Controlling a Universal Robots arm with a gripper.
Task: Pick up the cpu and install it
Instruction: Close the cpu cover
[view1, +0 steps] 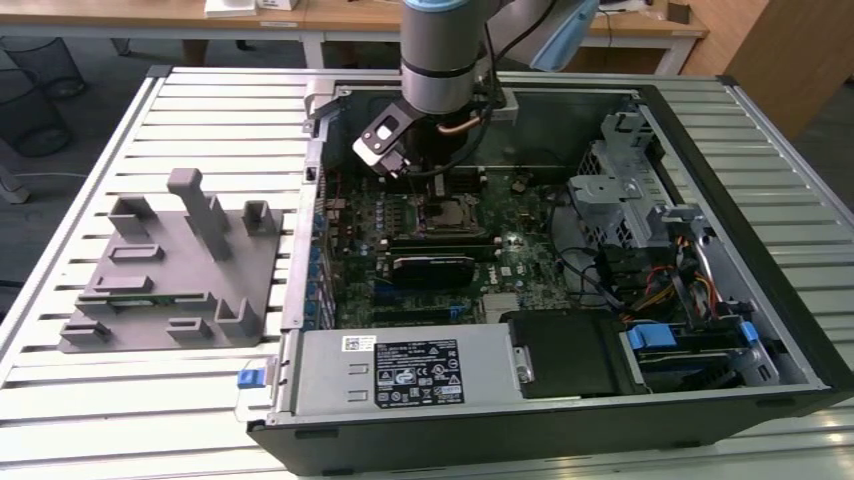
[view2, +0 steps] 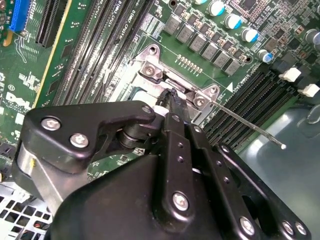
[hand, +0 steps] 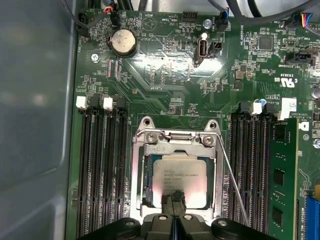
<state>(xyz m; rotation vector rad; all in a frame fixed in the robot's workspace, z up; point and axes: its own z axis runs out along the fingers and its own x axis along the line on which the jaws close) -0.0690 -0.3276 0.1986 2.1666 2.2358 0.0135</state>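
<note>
Inside open black computer case (view1: 534, 437), small flat square silver-topped cpu (hand: 179, 172) sits within silver metal socket frame (hand: 137, 175) on green motherboard (hand: 165, 75); black gripper (hand: 175, 196) at cpu edge, jaws pressed together

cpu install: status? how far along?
Done: the cpu lies flat in the socket. In hand: the gripper, fingers together, sits with its tips at the cpu's edge. Left: the socket lever looks unlatched, angled away from the frame.
</note>
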